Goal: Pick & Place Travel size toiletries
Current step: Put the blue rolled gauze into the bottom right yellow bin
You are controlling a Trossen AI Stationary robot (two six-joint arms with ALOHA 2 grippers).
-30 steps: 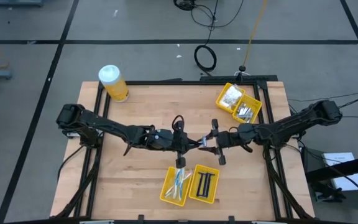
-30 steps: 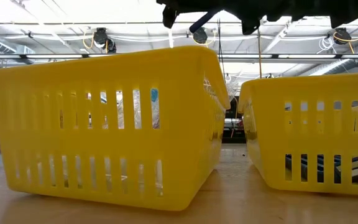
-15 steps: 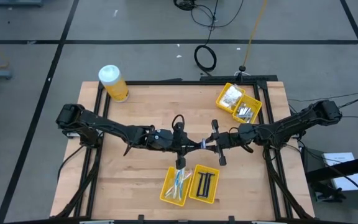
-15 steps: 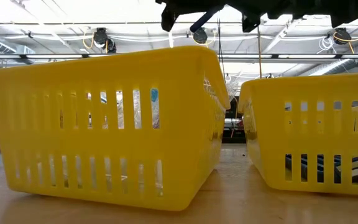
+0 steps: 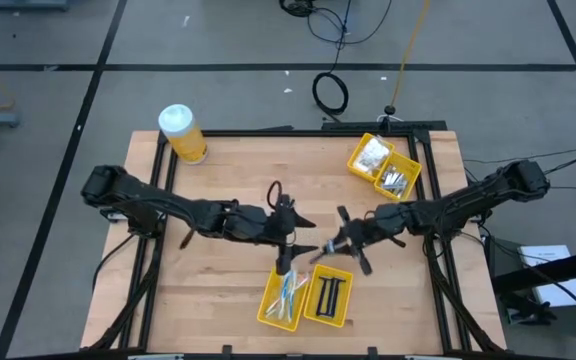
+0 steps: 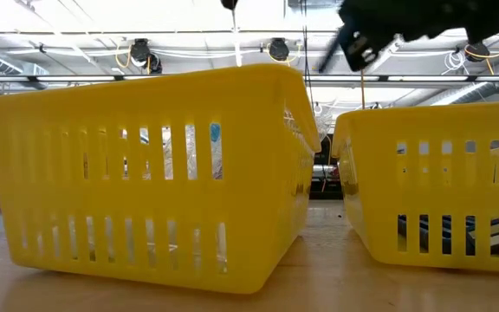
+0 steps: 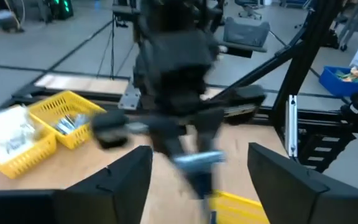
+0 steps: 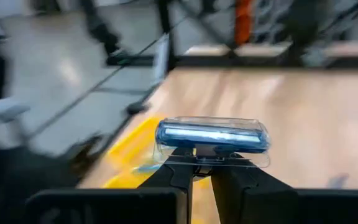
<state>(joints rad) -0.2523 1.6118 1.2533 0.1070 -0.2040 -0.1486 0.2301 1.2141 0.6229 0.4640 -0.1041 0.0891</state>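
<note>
Between right claw (image 8: pixel 201 163) fingertips: blue razor (image 8: pixel 211 137).

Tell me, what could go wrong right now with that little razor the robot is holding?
The right tool pinches the razor only by its thin stem, so it could twist or slip out before reaching the near bin. The left tool, open, hovers close beside it above that bin in the high view; the two arms might bump. The razor could also land in the wrong compartment.
</note>
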